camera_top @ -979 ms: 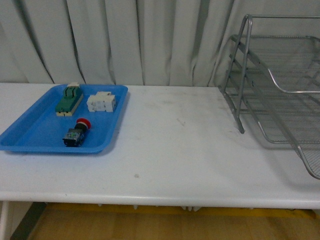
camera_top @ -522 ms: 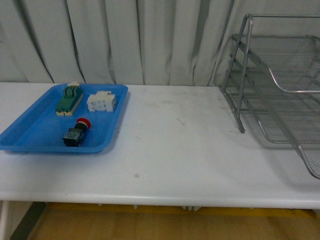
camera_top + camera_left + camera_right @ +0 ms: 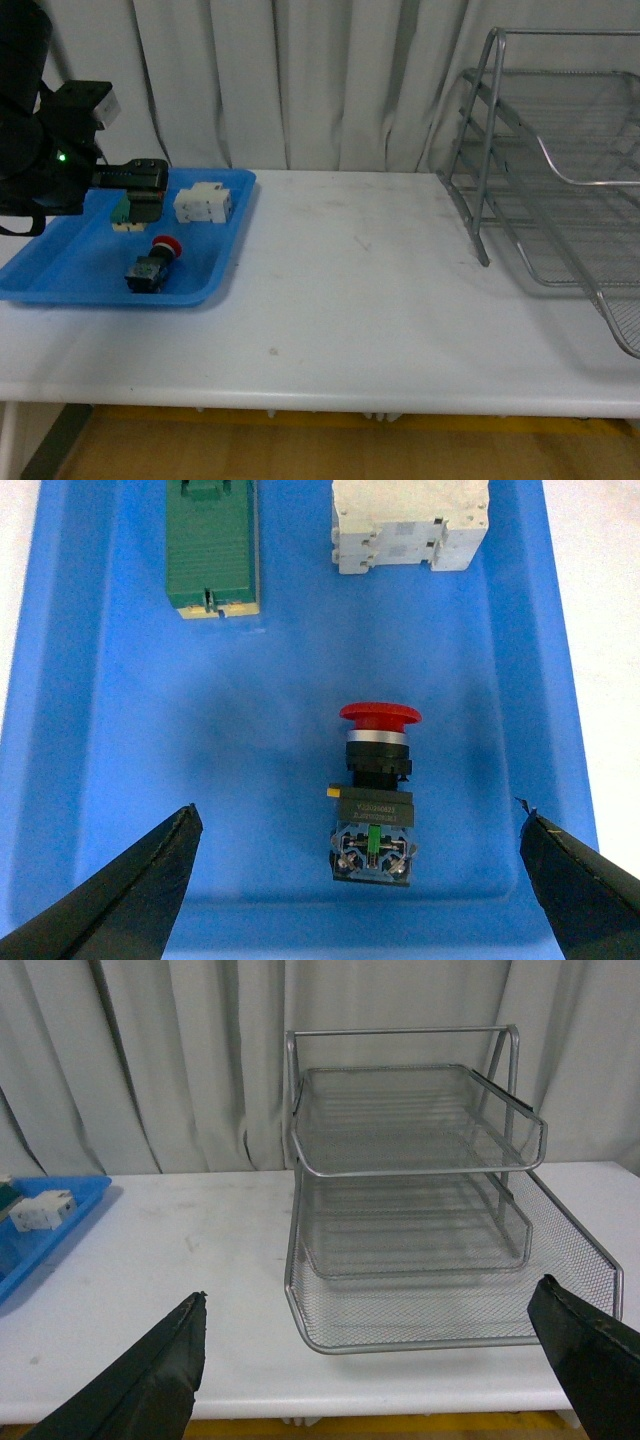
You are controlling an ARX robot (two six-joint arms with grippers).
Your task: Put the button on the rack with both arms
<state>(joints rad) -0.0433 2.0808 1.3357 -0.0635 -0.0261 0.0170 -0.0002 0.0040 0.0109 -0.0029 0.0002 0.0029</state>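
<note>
Over blue tray (image 3: 100,780): left end effector (image 3: 355,810) wide open, nearer; button (image 3: 377,780) lying below between its fingers, red cap pointing away. Right end effector (image 3: 367,1295) open, facing rack (image 3: 420,1170).

I see the button (image 3: 153,263) lying on its side in the blue tray (image 3: 70,265), its red cap pointing away from me and its blue-green body nearest me. The silver three-tier wire rack (image 3: 585,115) stands upright on the counter (image 3: 350,300), well apart to the right.
</note>
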